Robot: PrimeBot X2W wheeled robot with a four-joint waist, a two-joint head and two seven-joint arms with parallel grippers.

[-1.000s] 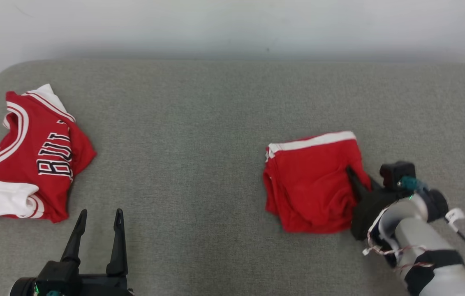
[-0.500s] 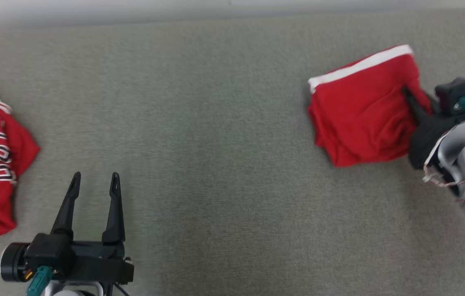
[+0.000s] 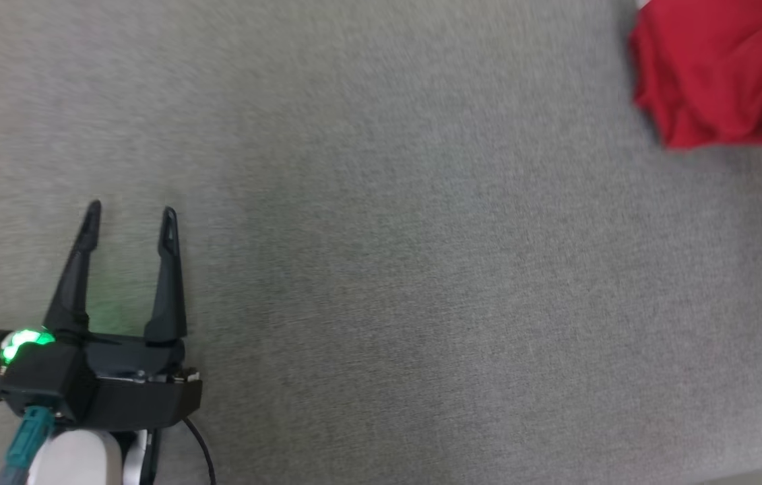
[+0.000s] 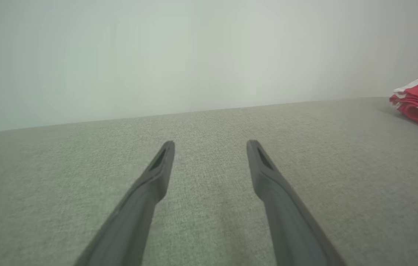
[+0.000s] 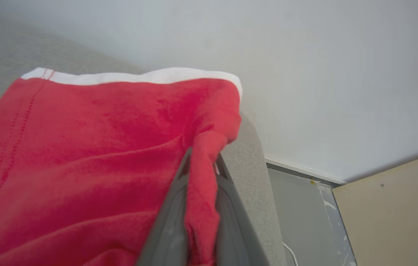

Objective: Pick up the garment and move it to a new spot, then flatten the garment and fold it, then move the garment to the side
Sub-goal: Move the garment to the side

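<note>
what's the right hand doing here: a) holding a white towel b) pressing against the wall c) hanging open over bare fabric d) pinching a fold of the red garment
D: in the right wrist view the right hand has its two fingers closed on a bunched fold of the red garment, while the left hand stands open over the grey surface.
</note>
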